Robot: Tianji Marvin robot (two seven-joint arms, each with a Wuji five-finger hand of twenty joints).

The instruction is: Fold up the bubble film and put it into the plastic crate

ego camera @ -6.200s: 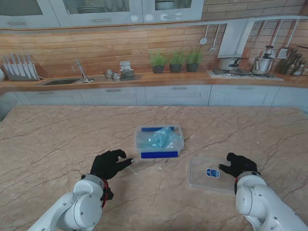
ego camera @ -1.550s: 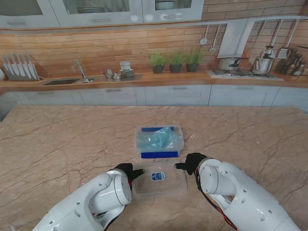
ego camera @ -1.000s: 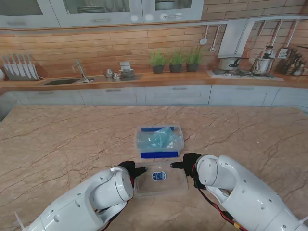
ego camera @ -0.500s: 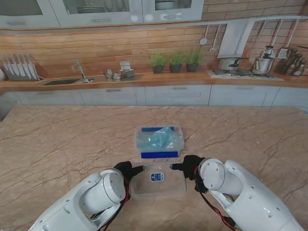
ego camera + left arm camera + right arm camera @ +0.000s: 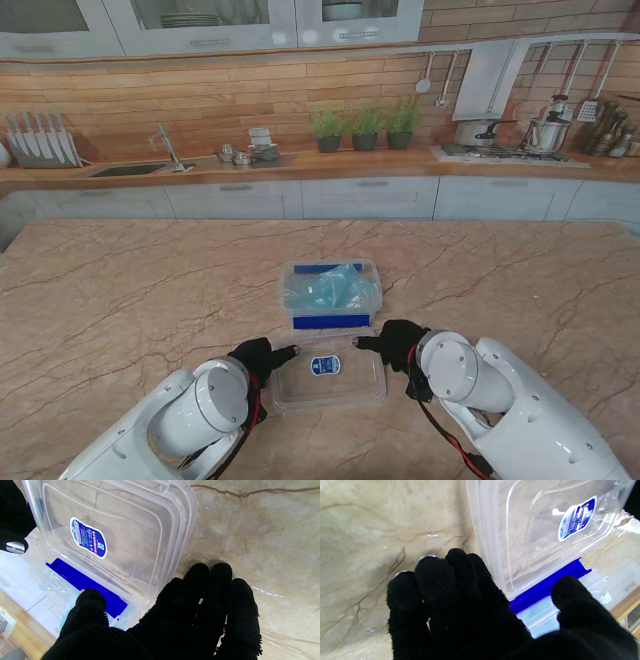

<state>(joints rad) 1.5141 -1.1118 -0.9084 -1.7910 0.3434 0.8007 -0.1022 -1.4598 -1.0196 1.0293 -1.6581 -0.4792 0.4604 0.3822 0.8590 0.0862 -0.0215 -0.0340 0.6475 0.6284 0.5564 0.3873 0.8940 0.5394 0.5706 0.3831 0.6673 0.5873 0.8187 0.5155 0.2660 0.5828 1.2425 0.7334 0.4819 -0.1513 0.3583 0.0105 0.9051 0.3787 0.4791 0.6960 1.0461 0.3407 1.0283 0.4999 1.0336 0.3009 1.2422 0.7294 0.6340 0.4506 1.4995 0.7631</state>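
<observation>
your black-gloved left hand (image 5: 259,356) and right hand (image 5: 392,341) pinch the clear plastic lid (image 5: 329,374) between them. crumpled pale blue bubble film (image 5: 328,286) already sits in the clear plastic crate (image 5: 330,320) just past your fingertips. uneven squeeze and that lid could slip or land crooked.

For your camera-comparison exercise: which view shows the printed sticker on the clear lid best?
The left wrist view: the sticker sits large and whole on the lid, beside the left hand. The right wrist view shows it about as large, but near the picture's edge. The stand view shows only a tiny blue patch.
</observation>
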